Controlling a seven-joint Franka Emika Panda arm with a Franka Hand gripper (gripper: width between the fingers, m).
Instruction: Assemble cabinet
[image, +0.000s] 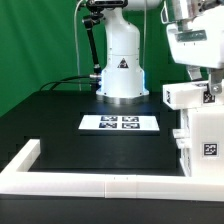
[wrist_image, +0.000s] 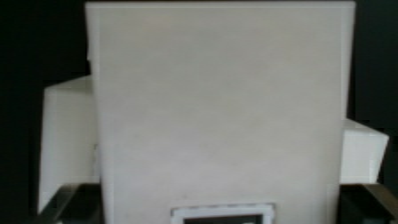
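Observation:
The white cabinet body (image: 204, 140) stands at the exterior view's right edge, with a square marker on its front. My gripper (image: 207, 82) hangs right above it and is shut on a white cabinet block (image: 186, 96), held at the top of the body. In the wrist view the block (wrist_image: 214, 100) fills most of the picture, with a marker at its near end. My gripper (wrist_image: 217, 206) grips it, and the dark fingers (wrist_image: 64, 200) show on both sides. Part of the cabinet body (wrist_image: 64, 130) shows behind it. Whether the block rests on the body cannot be told.
The marker board (image: 118, 123) lies flat mid-table in front of the robot's base (image: 121, 75). The low white border frame (image: 100, 184) runs along the front and the exterior view's left. A green backdrop stands behind.

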